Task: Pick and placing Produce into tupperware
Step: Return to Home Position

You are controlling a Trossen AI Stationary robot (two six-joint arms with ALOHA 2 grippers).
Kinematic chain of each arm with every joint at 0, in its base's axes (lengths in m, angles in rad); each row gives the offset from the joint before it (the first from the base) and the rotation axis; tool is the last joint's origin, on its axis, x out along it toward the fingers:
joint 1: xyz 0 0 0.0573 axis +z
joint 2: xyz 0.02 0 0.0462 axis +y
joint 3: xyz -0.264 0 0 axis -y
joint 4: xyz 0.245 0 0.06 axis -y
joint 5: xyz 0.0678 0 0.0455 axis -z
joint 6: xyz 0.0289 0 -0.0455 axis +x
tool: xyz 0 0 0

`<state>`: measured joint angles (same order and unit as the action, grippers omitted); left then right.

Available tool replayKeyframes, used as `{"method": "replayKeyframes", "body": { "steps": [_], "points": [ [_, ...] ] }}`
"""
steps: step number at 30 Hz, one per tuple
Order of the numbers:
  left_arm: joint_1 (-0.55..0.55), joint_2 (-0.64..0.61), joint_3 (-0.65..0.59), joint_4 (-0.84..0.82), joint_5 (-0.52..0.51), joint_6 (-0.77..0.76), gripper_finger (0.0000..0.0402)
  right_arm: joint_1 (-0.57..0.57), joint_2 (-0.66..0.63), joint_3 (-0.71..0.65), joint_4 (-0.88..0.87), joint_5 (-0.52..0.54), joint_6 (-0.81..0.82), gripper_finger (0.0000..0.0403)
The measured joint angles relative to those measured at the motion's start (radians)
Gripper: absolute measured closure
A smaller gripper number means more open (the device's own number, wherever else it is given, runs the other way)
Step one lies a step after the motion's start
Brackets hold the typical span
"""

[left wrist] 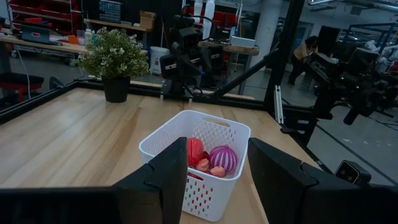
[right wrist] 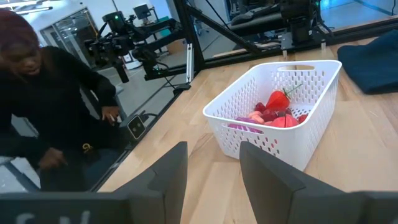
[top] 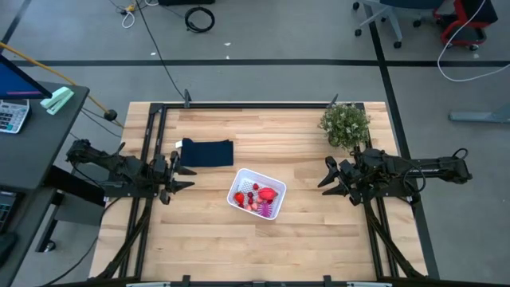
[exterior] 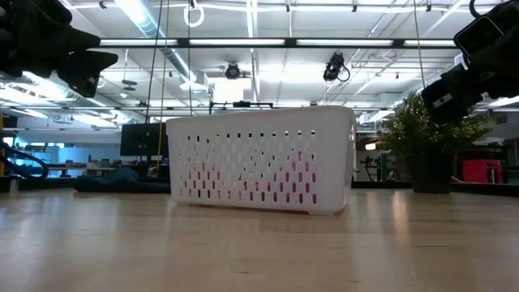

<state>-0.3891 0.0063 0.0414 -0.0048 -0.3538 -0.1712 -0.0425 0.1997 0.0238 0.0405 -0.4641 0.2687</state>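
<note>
Pale wooden planks make up the table (top: pixel 207 239), framed by dark rails, with grey workshop floor around it. Over the table's left side hovers the left gripper (top: pixel 186 177), its fingers spread apart and holding nothing; the right gripper (top: pixel 325 175) hangs over the right side, fingers likewise spread and empty. Between the two grippers, well apart from each and a little nearer the front edge than their tips, sits the white tupperware (top: pixel 234 185), turned at a slant to the table's edges. All the produce (top: pixel 256 197) lies inside it: small red and pink bits, a larger red piece (right wrist: pixel 278 99) with a green stem, and a purple ribbed ball (left wrist: pixel 222 157) touching the pink bits beside it. Just beyond the left gripper, toward the far edge, lies a folded navy cloth (top: pixel 207 152). A potted plant (top: pixel 345 123) stands behind the right gripper near the far right corner. The right wrist view shows a person in dark clothing (right wrist: pixel 56 93) off the table's edge.
</note>
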Motion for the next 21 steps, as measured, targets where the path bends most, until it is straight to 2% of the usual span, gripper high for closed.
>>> {"method": "replayKeyframes", "body": {
  "steps": [21],
  "points": [
    [0.0,0.0,0.0,0.0,0.0,0.0,0.0218,0.0,0.0,0.0,0.0,0.0,0.0,0.0248]
  ]
}}
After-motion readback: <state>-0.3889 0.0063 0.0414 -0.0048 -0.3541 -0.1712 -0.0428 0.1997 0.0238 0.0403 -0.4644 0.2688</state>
